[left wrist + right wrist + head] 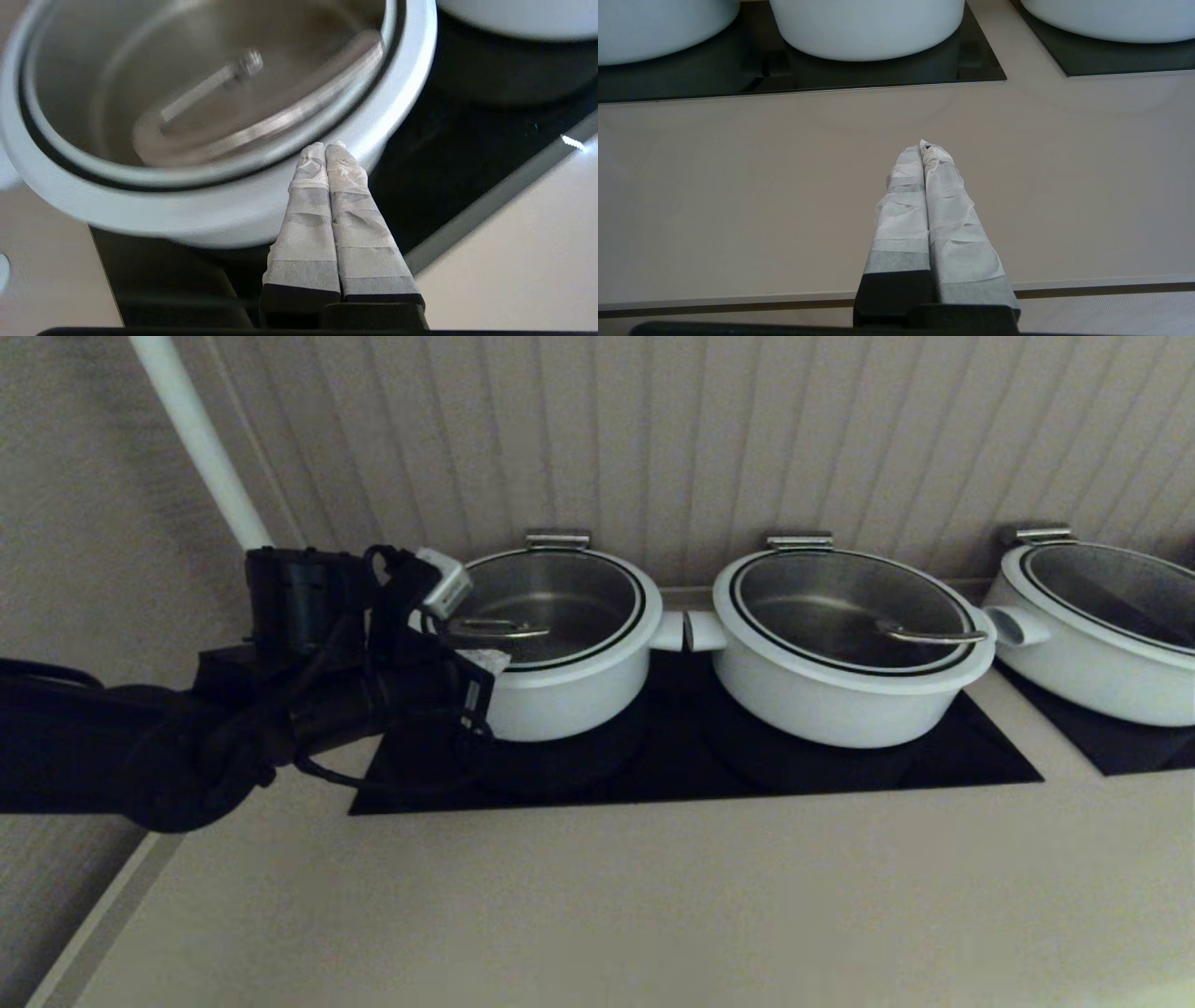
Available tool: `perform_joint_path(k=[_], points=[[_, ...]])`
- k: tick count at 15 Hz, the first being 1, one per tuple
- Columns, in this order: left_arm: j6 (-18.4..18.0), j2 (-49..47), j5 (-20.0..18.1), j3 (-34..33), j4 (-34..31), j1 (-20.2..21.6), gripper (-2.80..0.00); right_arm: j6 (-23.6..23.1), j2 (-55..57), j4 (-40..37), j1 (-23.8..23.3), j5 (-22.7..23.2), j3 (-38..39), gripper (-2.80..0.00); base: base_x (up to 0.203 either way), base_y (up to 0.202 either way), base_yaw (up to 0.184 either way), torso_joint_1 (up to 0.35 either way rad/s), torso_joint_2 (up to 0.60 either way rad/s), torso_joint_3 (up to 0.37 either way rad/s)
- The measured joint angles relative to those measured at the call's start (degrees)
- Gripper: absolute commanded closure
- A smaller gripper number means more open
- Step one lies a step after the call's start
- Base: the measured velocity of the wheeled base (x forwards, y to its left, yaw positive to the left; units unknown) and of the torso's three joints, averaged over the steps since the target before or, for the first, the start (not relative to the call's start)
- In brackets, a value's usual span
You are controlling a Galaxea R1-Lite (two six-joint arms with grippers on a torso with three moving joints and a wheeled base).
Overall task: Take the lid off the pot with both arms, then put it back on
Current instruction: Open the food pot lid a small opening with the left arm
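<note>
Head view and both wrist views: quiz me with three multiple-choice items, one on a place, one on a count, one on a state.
1. Where is the left hand?
A. at the near rim of the pot
B. over the bare counter
C. by the rightmost pot

2. How many white pots show in the head view?
A. two
B. three
C. four

3. How does the lid sit?
A. lifted clear
B. flat on the pot
C. on the counter

Answers:
1 A: the left wrist view shows its tips at the pot's white rim.
2 B: three stand in a row along the wall.
3 B: its rim rests on the pot, and the left hand is shut on nothing; the right hand, also shut, hangs over the counter.
</note>
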State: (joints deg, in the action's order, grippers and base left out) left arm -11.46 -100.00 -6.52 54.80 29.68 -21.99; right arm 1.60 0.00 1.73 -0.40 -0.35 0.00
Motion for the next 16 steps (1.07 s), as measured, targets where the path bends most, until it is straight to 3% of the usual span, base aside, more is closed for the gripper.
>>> perform_joint_path(k=[4, 16], points=[[0.00, -2.20, 3.81, 0.68, 4.86, 0.01, 0.00, 0.02, 0.00, 0.00, 0.00, 0.00, 0.00, 0.00, 0.000, 0.000, 0.000, 0.000, 0.00, 0.000], [-0.33, -5.70, 4.09, 7.69, 4.95, 0.10, 0.00, 0.02, 0.00, 0.00, 0.00, 0.02, 0.00, 0.00, 0.000, 0.000, 0.000, 0.000, 0.00, 0.000]])
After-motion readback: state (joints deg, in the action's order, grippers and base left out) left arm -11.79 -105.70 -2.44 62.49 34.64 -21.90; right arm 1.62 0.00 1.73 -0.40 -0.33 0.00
